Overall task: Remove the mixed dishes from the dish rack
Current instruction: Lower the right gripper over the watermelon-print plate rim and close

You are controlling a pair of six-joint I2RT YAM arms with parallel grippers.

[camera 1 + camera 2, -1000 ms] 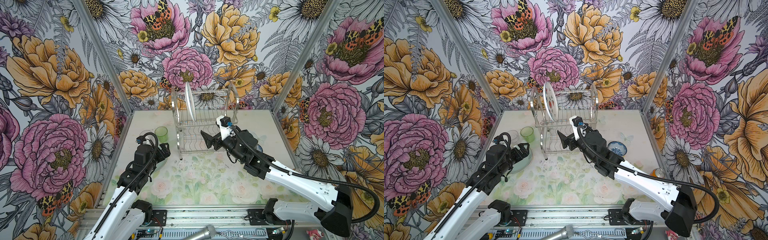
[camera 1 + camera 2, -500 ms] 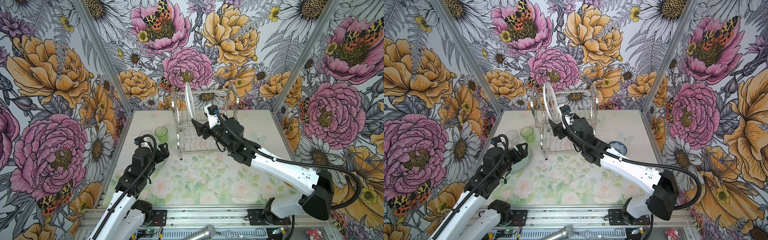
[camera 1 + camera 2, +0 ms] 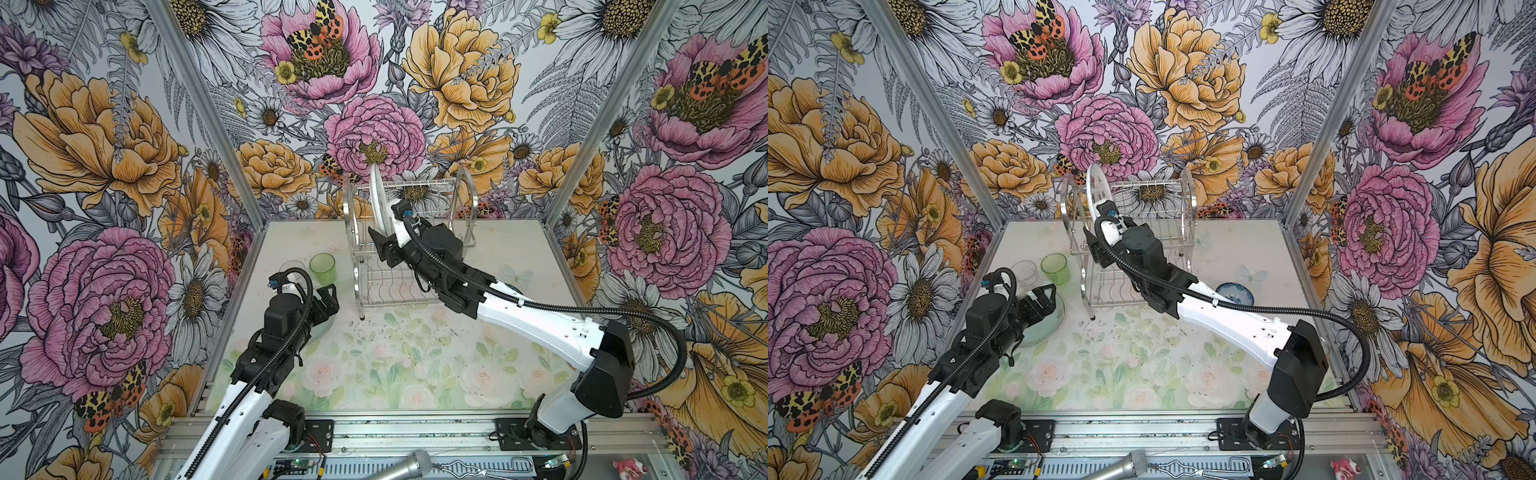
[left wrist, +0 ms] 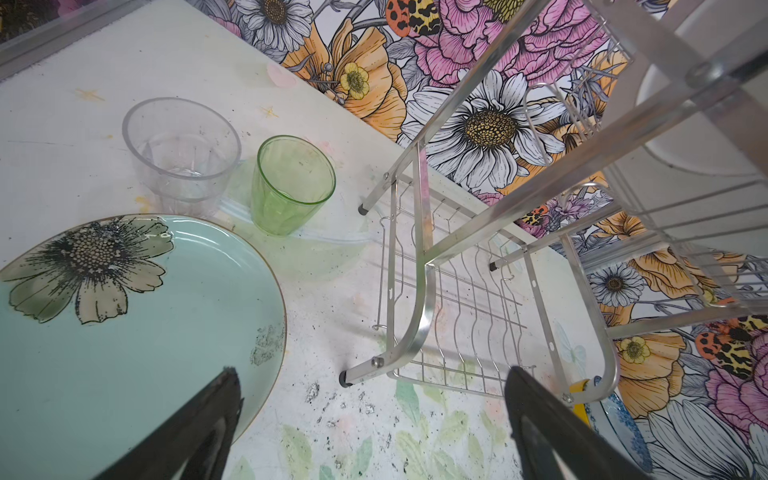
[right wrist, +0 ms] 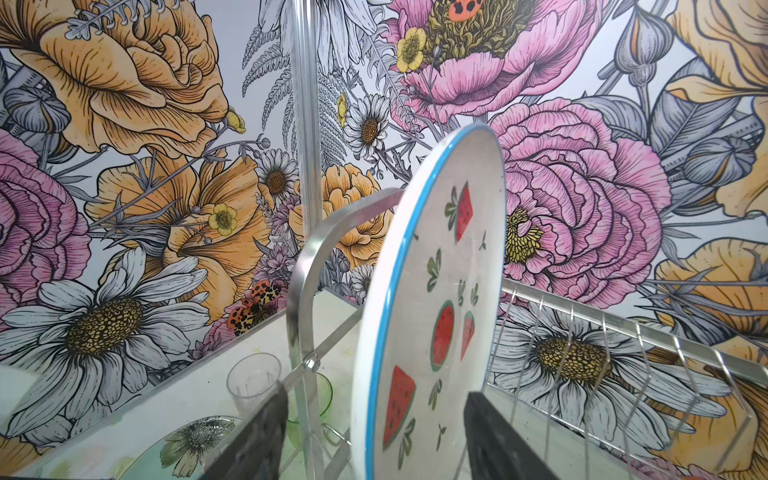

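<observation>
The dish rack [image 3: 467,195] [image 3: 1187,195] [image 4: 424,291] stands at the back of the table. A white watermelon-print plate [image 3: 377,199] [image 3: 1096,187] [image 5: 436,311] stands on edge in its upper tier. My right gripper [image 3: 380,243] [image 3: 1092,245] [image 5: 376,395] is open and straddles the plate's lower edge, one finger on each side with gaps left. My left gripper [image 3: 326,297] [image 3: 1044,297] [image 4: 372,372] hangs open and empty above the table by the pale green plate [image 3: 1050,324] [image 4: 145,332]. The green tumbler [image 3: 322,268] [image 4: 291,187] and clear glass [image 3: 1023,272] [image 4: 180,149] stand upright behind it.
A blue-and-white bowl [image 3: 1235,293] sits on the table right of the rack, partly behind my right arm. The rack's lower tier [image 4: 457,332] holds nothing that I can see. A microphone [image 3: 399,465] lies on the front rail. Flowered walls close in three sides.
My right gripper has moved left and back from in front of the rack to its upper tier, around the watermelon plate, and its jaws have narrowed. The left arm barely moved.
</observation>
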